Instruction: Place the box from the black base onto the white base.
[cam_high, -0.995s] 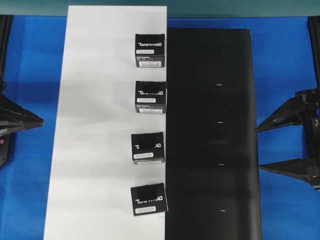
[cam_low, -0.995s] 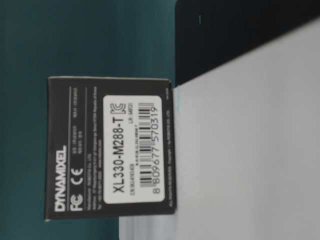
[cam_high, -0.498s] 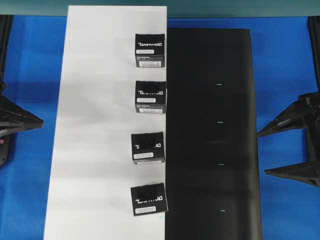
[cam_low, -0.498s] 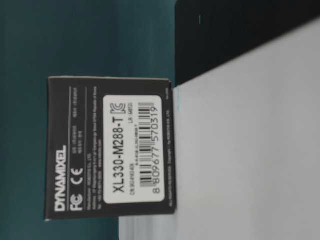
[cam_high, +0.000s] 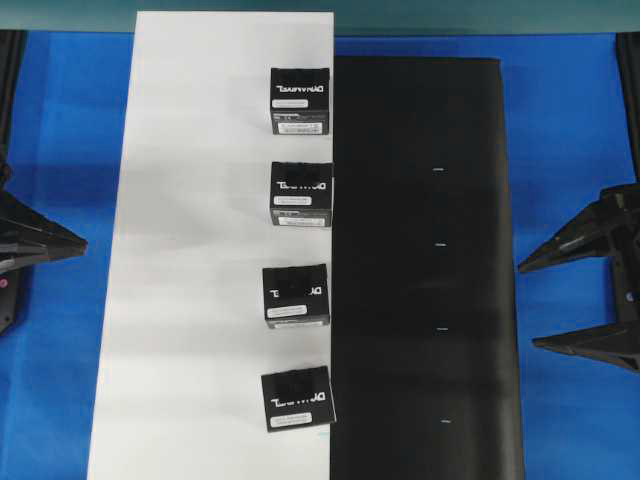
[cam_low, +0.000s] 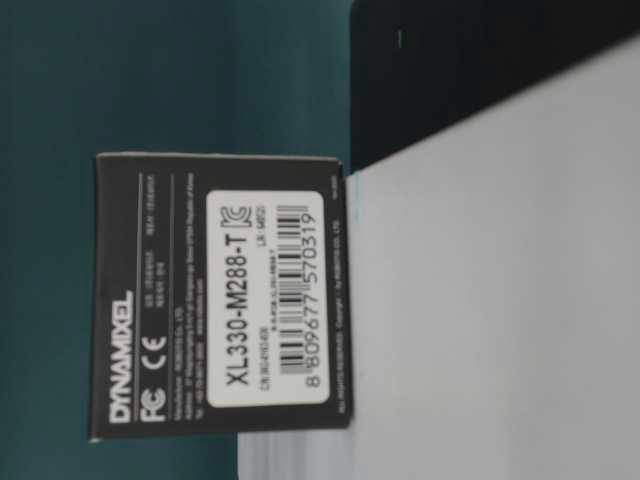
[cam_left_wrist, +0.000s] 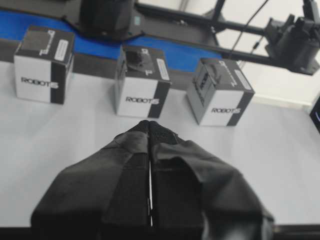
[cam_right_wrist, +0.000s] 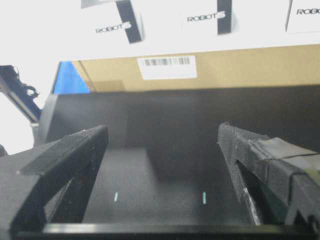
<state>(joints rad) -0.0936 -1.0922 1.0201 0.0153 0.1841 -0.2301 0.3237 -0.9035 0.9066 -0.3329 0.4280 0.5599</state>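
Several black boxes stand in a column along the right edge of the white base (cam_high: 200, 250): the far one (cam_high: 299, 100), two in the middle (cam_high: 301, 193) (cam_high: 296, 295), and the near one (cam_high: 298, 398). No box is on the black base (cam_high: 430, 250); only pale tick marks show there. My left gripper (cam_high: 78, 243) is shut and empty at the left table edge. In its wrist view the left gripper (cam_left_wrist: 150, 125) points at three boxes (cam_left_wrist: 141, 82). My right gripper (cam_high: 527, 305) stands open and empty just past the black base's right edge. The right gripper (cam_right_wrist: 162, 135) frames bare black sheet (cam_right_wrist: 165, 175).
The blue table (cam_high: 570, 130) surrounds both bases. Black frame posts (cam_high: 12, 70) stand at the far corners. In the table-level view the near box (cam_low: 220, 295) fills the left, on the white base (cam_low: 500, 300). A brown board edge with a barcode label (cam_right_wrist: 166, 67) shows beneath the white base.
My right gripper has drifted a little to the right and toward the front edge, away from the black base, still open. The left gripper and the boxes have not moved.
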